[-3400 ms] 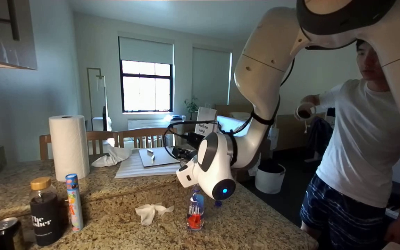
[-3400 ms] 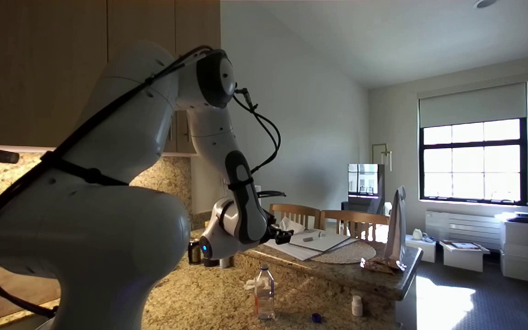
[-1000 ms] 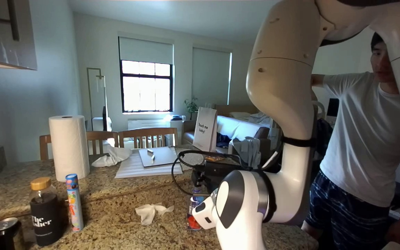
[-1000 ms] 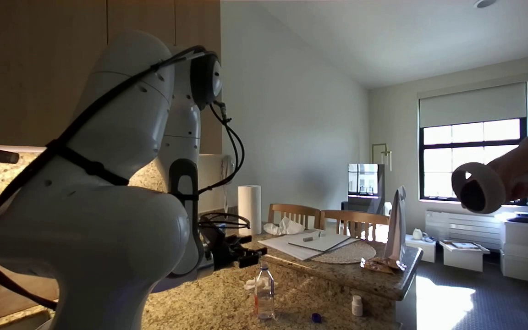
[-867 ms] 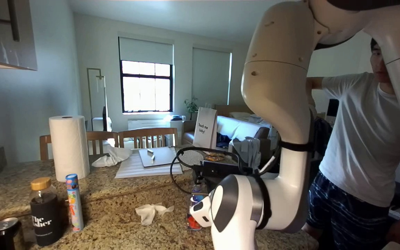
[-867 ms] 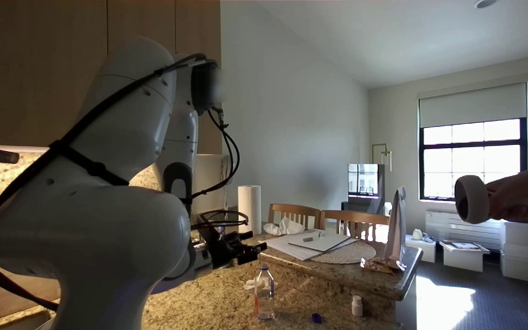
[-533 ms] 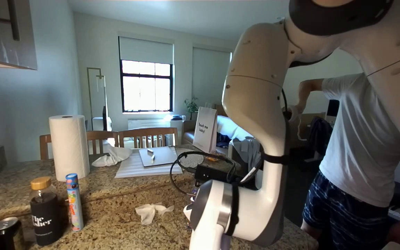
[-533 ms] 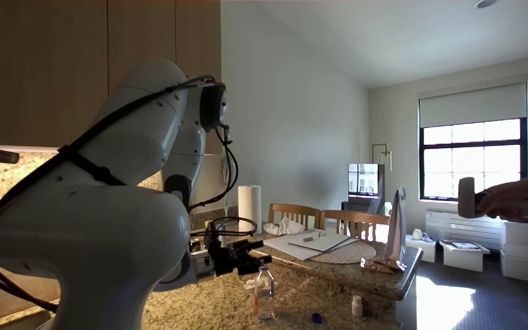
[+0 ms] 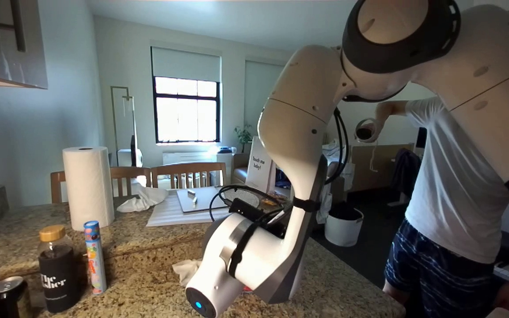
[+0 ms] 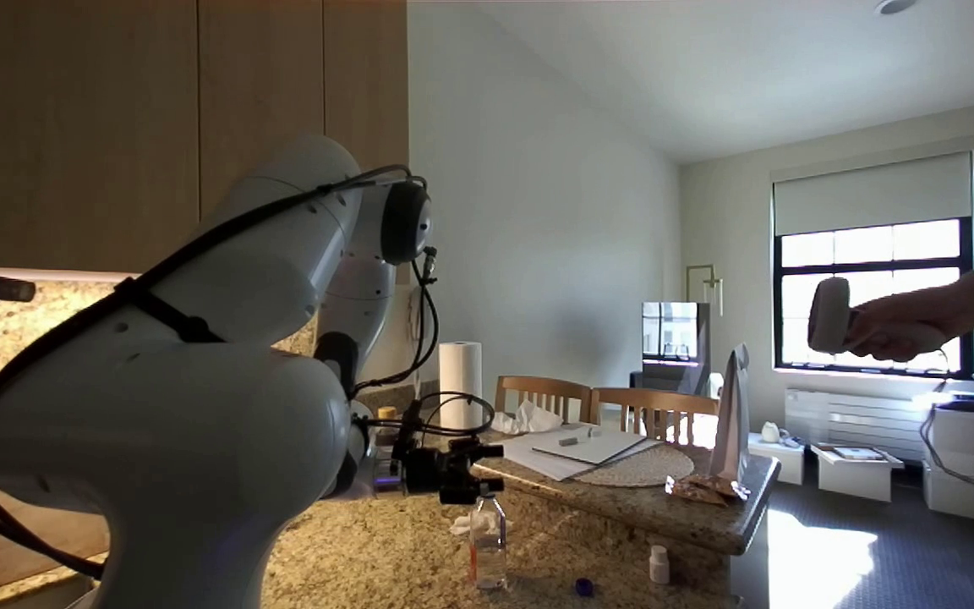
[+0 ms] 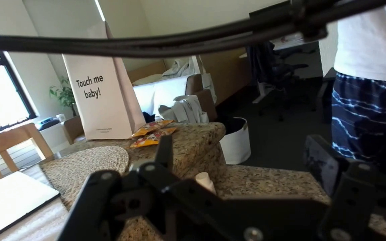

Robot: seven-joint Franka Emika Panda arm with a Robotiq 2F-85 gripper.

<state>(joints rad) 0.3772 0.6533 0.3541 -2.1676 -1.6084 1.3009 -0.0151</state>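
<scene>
My gripper (image 11: 241, 154) is open, with two black fingers spread wide and nothing between them in the wrist view. In an exterior view the gripper (image 10: 487, 471) points sideways just above the mouth of an upright clear bottle (image 10: 489, 545) on the granite counter. Whether a finger touches the bottle I cannot tell. The arm hides nearly all of the bottle in an exterior view, where a bit of its red mark (image 9: 247, 289) shows. A blue cap (image 10: 583, 586) and a small white bottle (image 10: 659, 564) stand near it. The white bottle (image 11: 204, 180) shows beyond the left finger.
A raised granite ledge (image 10: 622, 516) carries a laptop (image 10: 593, 447), a round mat (image 10: 639, 467), a paper bag (image 10: 732, 414) and snack packets (image 11: 152, 135). A paper towel roll (image 9: 87, 190), dark bottle (image 9: 55, 274), tube (image 9: 94, 260) and can (image 9: 9, 296) stand aside. A person (image 9: 453, 185) stands close by.
The arm has swung across and now covers the bottle in an exterior view. The gripper has come level and forward over the bottle's top. The person has turned, moving the hand-held controller.
</scene>
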